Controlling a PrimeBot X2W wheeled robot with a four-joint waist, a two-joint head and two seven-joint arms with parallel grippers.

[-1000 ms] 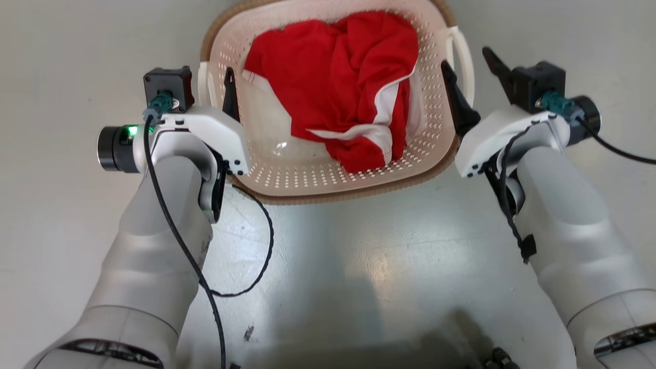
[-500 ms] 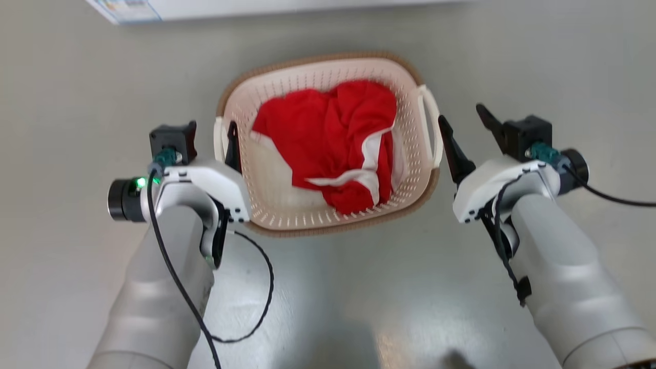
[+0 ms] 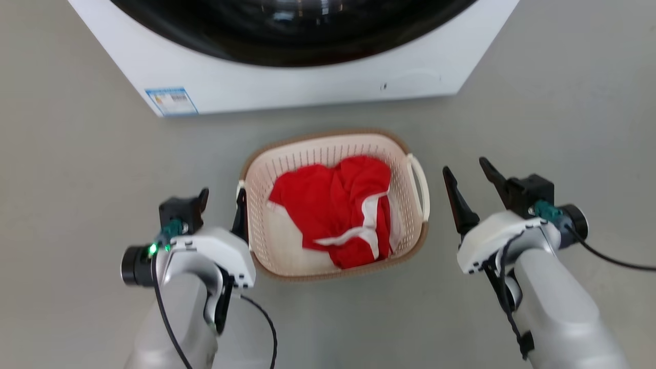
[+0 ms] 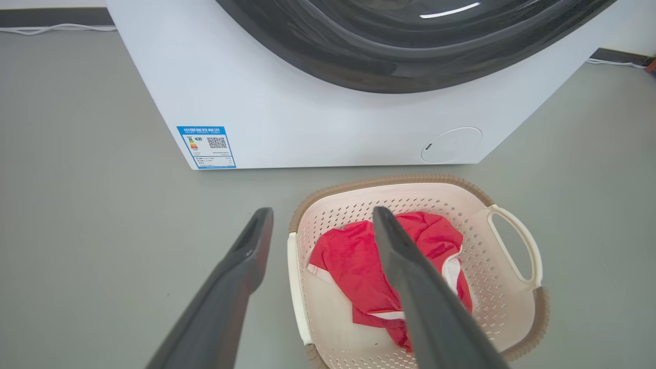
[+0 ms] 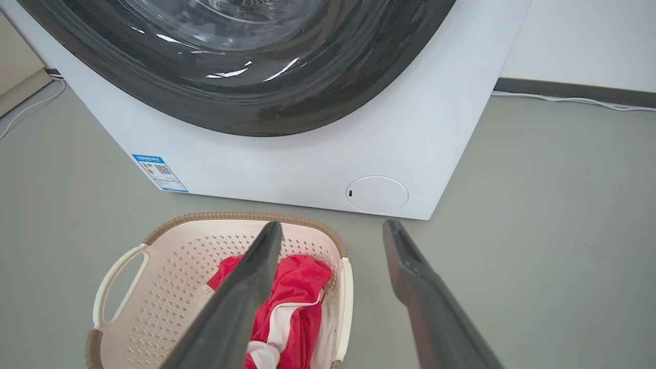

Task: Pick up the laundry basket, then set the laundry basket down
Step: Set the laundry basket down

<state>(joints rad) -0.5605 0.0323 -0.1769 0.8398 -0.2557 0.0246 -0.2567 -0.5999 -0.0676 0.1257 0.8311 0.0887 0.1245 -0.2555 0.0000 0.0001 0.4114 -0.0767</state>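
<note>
the basket (image 3: 307, 159) sits on the grey floor (image 3: 77, 179), just in front of a white washer (image 3: 307, 87) and apart from it, a strip of floor between them. its brown rim (image 3: 328, 134) runs round the top. a red garment (image 3: 333, 205) with white bands lies crumpled inside, and part of the pale bottom is bare.

the left jaws stand wide open. in the head view the inner finger (image 3: 239, 218) is right at the basket's left handle (image 3: 239, 185) and the outer finger (image 3: 203, 197) is over the floor. in the left wrist view the left handle (image 4: 293, 287) lies between the two fingers, one (image 4: 230, 292) over the floor and the other (image 4: 420, 297) across the garment (image 4: 348, 266) and basket (image 4: 492, 297). i cannot tell whether either finger touches the handle. nothing is gripped.

the right jaws are wide open too and hold nothing. in the head view they are beside the basket's right handle (image 3: 419, 187), with bare floor between it and the nearer finger (image 3: 458, 205). in the right wrist view that handle (image 5: 346, 302) shows between the fingers, the basket (image 5: 169, 287) low on the left.

the washer has a dark round door (image 3: 292, 25), a blue label (image 3: 171, 101) at its lower left corner and a round cover (image 5: 376, 195) at its lower right.
</note>
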